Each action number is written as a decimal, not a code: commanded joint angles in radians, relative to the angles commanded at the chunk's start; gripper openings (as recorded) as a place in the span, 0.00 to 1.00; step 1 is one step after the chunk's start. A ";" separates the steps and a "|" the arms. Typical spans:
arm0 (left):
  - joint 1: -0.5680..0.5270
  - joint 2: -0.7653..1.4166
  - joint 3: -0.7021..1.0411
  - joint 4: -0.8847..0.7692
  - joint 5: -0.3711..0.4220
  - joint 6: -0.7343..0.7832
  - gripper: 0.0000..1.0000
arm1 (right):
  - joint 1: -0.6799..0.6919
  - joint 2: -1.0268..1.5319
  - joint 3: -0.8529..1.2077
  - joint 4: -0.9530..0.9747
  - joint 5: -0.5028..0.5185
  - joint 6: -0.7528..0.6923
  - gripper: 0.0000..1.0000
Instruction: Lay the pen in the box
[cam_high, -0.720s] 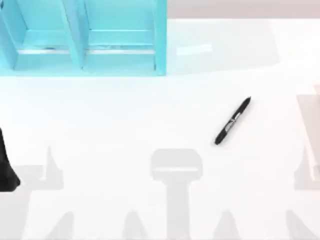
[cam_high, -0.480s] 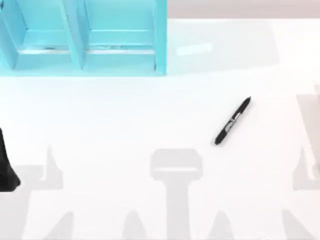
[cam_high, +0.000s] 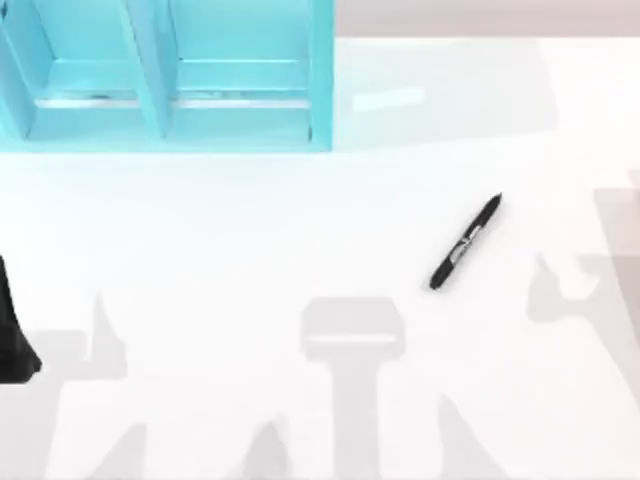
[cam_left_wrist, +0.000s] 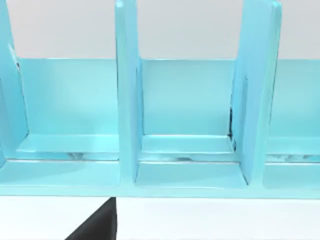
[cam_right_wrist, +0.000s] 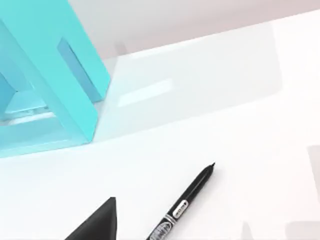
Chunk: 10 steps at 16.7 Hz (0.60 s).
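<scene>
The pen (cam_high: 465, 243) is slim and black with a silver-grey band, and it lies slantwise on the white table right of centre. In the right wrist view the pen (cam_right_wrist: 185, 205) lies close below the camera, beside a black wedge of my right gripper (cam_right_wrist: 95, 222). The box (cam_high: 320, 80) is turquoise with upright dividers and stands at the far left of the table. In the left wrist view the box (cam_left_wrist: 125, 100) faces the camera with its open compartments. My left arm (cam_high: 15, 335) is parked at the table's left edge.
The white table (cam_high: 300, 220) lies bare between the pen and the box. Grey shadows of the arms and the camera stand fall across its near half, and one shadow (cam_high: 560, 290) lies just right of the pen.
The arm shadow at the table's right has slid left and farther back, toward the pen. The pen, the box and the left arm have not moved.
</scene>
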 joint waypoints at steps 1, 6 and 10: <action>0.000 0.000 0.000 0.000 0.000 0.000 1.00 | 0.027 0.111 0.091 -0.055 0.000 0.052 1.00; 0.000 0.000 0.000 0.000 0.000 0.000 1.00 | 0.131 0.717 0.556 -0.349 -0.002 0.297 1.00; 0.000 0.000 0.000 0.000 0.000 0.000 1.00 | 0.162 1.144 0.887 -0.567 -0.008 0.453 1.00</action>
